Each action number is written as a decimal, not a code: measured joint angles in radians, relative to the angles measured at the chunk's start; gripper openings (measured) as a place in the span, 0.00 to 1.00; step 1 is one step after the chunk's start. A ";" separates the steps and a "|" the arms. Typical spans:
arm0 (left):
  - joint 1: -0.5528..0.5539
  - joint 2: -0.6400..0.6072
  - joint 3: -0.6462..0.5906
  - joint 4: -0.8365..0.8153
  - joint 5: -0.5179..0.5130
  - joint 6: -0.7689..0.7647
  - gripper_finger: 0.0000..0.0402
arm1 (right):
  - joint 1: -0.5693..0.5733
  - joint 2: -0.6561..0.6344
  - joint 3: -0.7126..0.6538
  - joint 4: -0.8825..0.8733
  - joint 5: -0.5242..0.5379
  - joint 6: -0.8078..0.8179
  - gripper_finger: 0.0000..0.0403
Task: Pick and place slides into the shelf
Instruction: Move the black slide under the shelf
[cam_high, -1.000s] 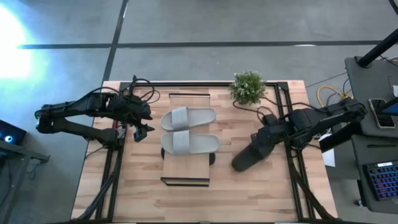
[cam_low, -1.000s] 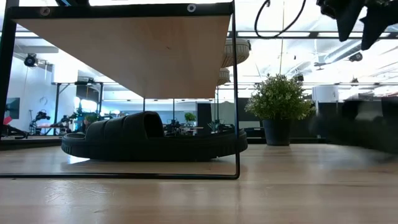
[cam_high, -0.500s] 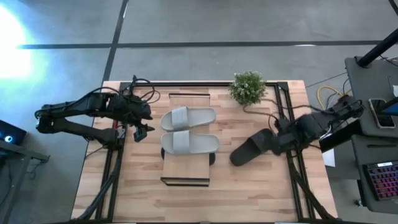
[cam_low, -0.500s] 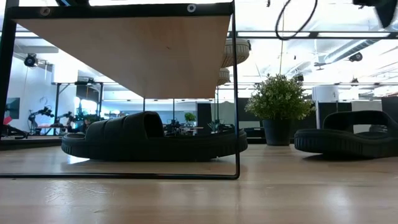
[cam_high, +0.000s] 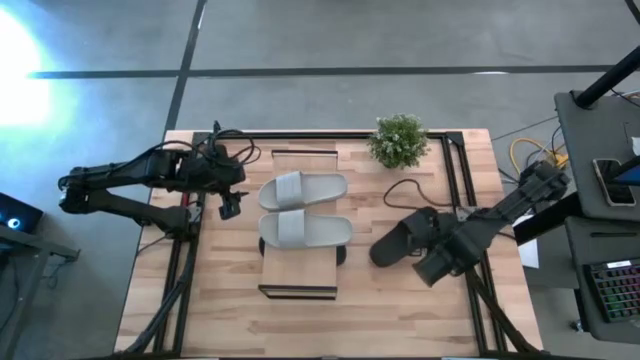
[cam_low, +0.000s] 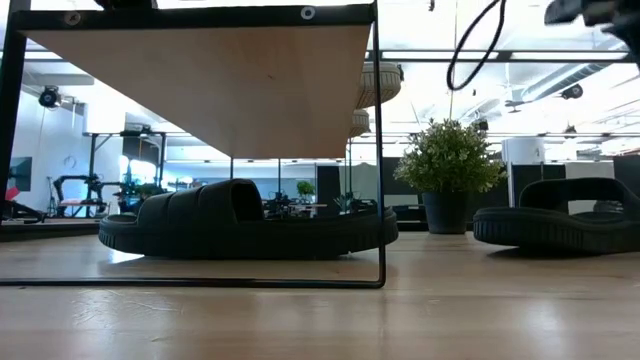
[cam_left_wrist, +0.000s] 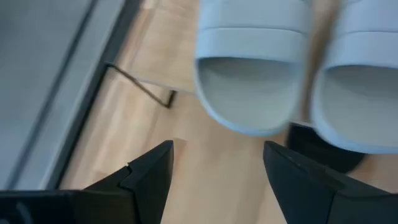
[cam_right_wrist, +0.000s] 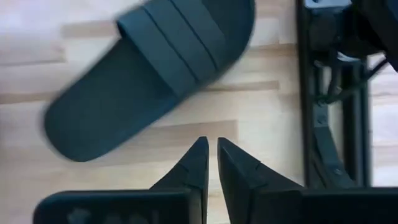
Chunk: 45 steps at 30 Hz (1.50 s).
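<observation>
2 dark jointed arms, black looping cables, each pincer (cam_right_wrist: 212, 163) with 2 tapered fingers.

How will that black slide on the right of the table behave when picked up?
The black slide is probably light and somewhat bendy: it looks like moulded foam. It lies flat on its sole, so it's unlikely to roll. The wide strap arches up, likely the easiest place to grip.

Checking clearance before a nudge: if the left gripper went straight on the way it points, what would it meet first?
Probably the nearer grey slide on the shelf; the open left gripper points at its end, though height is unclear.
</observation>
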 joint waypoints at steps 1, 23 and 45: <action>0.000 0.000 0.000 0.000 -0.015 0.013 0.58 | 0.000 0.022 0.000 0.000 -0.019 -0.003 0.06; 0.057 -0.023 -0.006 -0.224 0.361 -0.109 0.58 | 0.001 -0.347 -0.254 0.342 0.118 -0.020 0.04; 0.071 -0.787 -0.499 0.509 0.287 -0.344 0.58 | 0.006 -0.319 -0.317 0.495 0.239 -0.125 0.04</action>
